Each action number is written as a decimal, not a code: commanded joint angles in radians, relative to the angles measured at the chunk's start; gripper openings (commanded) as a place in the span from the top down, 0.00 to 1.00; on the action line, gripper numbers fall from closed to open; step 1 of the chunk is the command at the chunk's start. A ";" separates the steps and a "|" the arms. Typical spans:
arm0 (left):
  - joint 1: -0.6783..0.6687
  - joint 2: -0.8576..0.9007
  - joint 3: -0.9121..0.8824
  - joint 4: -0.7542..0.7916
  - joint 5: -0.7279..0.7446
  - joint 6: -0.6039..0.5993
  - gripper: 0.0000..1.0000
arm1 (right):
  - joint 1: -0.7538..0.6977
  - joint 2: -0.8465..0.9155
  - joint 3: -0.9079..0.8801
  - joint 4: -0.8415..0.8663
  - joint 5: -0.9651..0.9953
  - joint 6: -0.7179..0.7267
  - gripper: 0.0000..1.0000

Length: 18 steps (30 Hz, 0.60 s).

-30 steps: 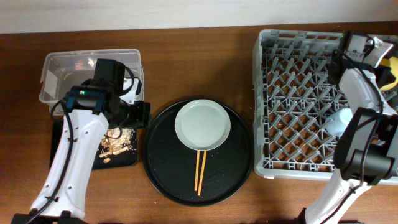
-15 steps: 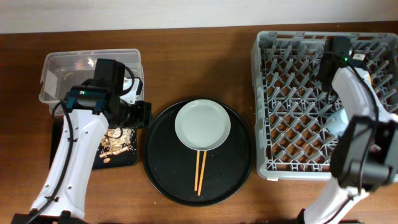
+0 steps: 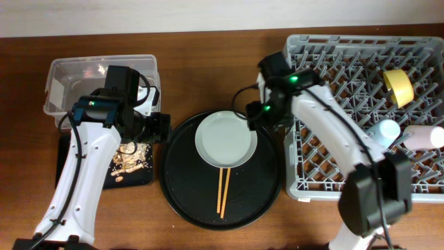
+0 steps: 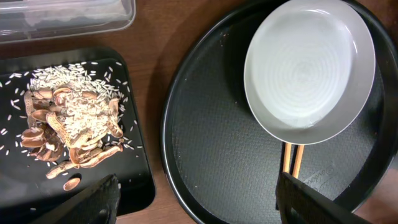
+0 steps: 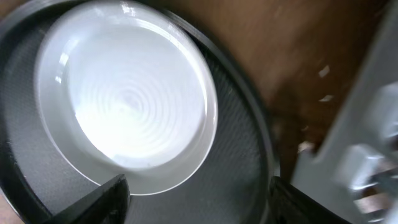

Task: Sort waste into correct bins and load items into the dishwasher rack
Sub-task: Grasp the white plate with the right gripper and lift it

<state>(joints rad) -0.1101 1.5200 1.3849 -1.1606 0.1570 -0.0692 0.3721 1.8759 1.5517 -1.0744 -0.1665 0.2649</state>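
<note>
The pale grey-green plate (image 3: 226, 139) (image 4: 308, 68) (image 5: 124, 93) lies at the back of the round black tray (image 3: 187, 187), with the wooden chopsticks (image 3: 223, 192) (image 4: 291, 158) in front of it. My right gripper (image 3: 255, 114) (image 5: 199, 208) hangs open and empty over the plate's right edge. Between the round tray and the black rectangular bin (image 3: 142, 179) (image 4: 140, 180) hovers my left gripper (image 3: 164, 128) (image 4: 199, 208), open and empty. Tan food scraps (image 3: 130, 158) (image 4: 71, 127) lie in that bin. In the dishwasher rack (image 3: 347, 42) lie the yellow bowl (image 3: 397, 85), light blue cup (image 3: 386, 130) and pink cup (image 3: 424, 137).
The clear plastic tub (image 3: 97, 83) (image 4: 62, 18) stands behind the black bin at the far left. The rack's left wall (image 5: 367, 143) rises close beside my right gripper. Bare wooden table (image 3: 208, 69) runs along the back between the tub and the rack.
My right arm has swung from the rack's far right side leftward to the plate, and its jaws have opened. The yellow bowl now shows in the rack. The left arm has stayed put.
</note>
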 commanded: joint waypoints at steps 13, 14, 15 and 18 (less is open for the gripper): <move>0.002 -0.010 0.009 -0.004 0.011 0.005 0.20 | 0.034 0.267 -0.011 -0.008 0.020 0.136 0.96; 0.002 -0.010 0.009 -0.005 0.011 0.005 0.20 | 0.034 0.264 -0.010 -0.011 0.021 0.133 0.96; 0.002 -0.010 0.009 -0.005 0.011 0.005 0.20 | 0.031 0.252 -0.009 -0.019 0.021 0.130 0.96; 0.002 -0.010 0.009 -0.005 0.011 0.005 0.20 | 0.006 0.131 -0.008 -0.023 0.073 0.106 0.96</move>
<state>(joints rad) -0.1101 1.5204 1.3849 -1.1637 0.1574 -0.0692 0.3969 2.1181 1.5501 -1.0908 -0.1673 0.3870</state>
